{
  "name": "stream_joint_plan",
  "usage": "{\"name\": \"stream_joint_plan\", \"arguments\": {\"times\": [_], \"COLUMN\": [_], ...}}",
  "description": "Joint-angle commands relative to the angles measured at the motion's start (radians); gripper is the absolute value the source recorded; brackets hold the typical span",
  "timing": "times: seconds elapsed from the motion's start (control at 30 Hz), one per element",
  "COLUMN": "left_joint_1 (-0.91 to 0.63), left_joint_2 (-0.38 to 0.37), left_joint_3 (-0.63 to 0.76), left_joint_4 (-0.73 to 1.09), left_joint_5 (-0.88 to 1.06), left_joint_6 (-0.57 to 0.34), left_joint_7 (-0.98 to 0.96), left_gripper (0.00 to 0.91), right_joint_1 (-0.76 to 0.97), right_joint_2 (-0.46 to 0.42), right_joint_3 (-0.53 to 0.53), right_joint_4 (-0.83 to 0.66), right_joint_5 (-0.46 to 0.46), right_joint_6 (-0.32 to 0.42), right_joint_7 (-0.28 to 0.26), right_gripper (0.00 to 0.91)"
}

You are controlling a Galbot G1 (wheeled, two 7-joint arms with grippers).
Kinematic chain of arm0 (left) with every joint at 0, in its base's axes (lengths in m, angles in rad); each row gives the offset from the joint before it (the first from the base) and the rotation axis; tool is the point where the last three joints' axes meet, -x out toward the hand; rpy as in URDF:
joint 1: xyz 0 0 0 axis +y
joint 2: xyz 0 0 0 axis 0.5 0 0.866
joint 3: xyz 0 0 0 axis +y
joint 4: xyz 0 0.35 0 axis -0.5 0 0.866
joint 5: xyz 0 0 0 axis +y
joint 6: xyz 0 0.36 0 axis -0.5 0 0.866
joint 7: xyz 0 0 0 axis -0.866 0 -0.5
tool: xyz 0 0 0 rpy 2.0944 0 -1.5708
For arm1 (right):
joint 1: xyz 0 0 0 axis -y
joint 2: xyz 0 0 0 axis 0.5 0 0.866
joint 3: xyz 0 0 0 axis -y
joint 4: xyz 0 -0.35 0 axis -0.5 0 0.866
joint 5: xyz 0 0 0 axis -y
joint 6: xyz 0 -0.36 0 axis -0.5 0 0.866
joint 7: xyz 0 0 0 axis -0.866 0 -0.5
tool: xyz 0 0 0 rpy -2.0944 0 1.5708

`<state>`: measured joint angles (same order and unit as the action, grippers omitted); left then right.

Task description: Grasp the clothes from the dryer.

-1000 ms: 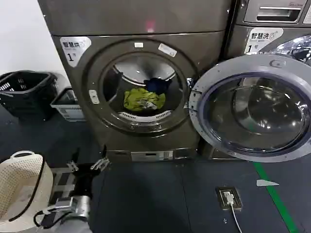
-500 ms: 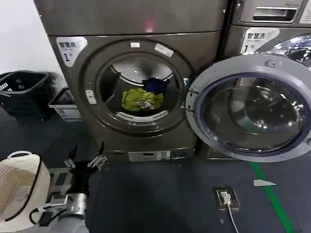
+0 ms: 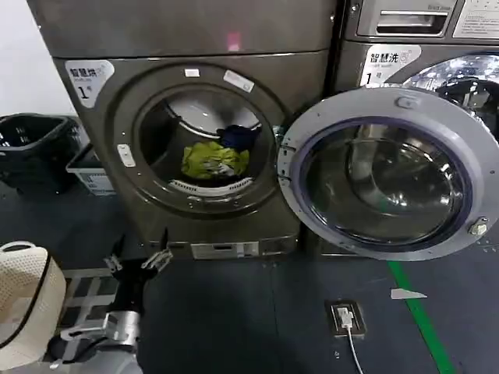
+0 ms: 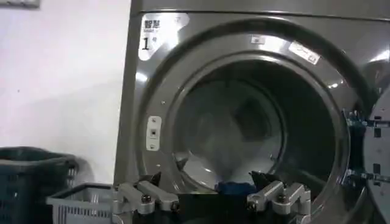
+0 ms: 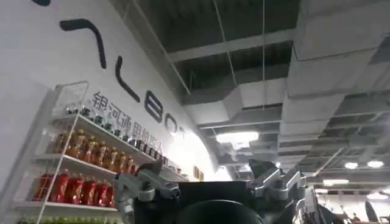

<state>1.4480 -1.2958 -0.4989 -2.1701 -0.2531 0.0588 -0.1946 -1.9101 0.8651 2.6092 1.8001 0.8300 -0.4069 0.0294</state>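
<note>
The clothes (image 3: 215, 156), a yellow-green piece with a dark blue one just behind it, lie at the bottom of the drum of the dryer (image 3: 195, 132), whose glass door (image 3: 382, 175) hangs wide open to the right. The left gripper (image 3: 139, 259) hovers low and near, well short of the opening, jaws spread apart and empty; the right gripper (image 5: 210, 185) points up toward the ceiling, jaws also apart. This looks like the approach step: the next move calls for lifting the left gripper up and forward through the round opening, then down onto the bundle.
</note>
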Motion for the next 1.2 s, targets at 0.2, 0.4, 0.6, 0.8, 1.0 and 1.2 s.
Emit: {"name": "stream_joint_plan", "arguments": {"times": [0.2, 0.4, 0.6, 0.8, 1.0, 1.2], "left_joint_1": [-0.004, -0.022, -0.032, -0.042, -0.041, -0.039], "left_joint_2": [-0.001, -0.002, 0.008, 0.013, 0.012, 0.01], "left_joint_3": [0.001, 0.001, 0.025, 0.041, 0.043, 0.043], "left_joint_4": [-0.001, 0.006, 0.013, 0.014, 0.015, 0.017], "left_joint_5": [0.002, 0.001, 0.008, 0.012, 0.011, 0.013], "left_joint_6": [0.003, 0.005, 0.006, 0.008, 0.007, 0.007], "left_joint_7": [0.002, 0.004, 0.007, 0.008, 0.009, 0.008], "left_gripper": [0.907, 0.907, 0.907, 0.907, 0.907, 0.907], "right_joint_1": [0.007, 0.005, -0.002, -0.016, -0.02, -0.019], "right_joint_2": [0.004, 0.005, 0.009, 0.015, 0.021, 0.021], "right_joint_3": [-0.014, -0.017, -0.01, 0.01, 0.015, 0.014], "right_joint_4": [0.008, 0.004, 0.002, 0.002, 0.009, 0.009], "right_joint_5": [0.026, 0.031, 0.038, 0.046, 0.056, 0.056], "right_joint_6": [0.08, 0.115, 0.132, 0.133, 0.132, 0.132], "right_joint_7": [-0.013, -0.014, -0.009, -0.008, -0.011, -0.009], "right_gripper": [0.907, 0.907, 0.907, 0.907, 0.907, 0.907]}}
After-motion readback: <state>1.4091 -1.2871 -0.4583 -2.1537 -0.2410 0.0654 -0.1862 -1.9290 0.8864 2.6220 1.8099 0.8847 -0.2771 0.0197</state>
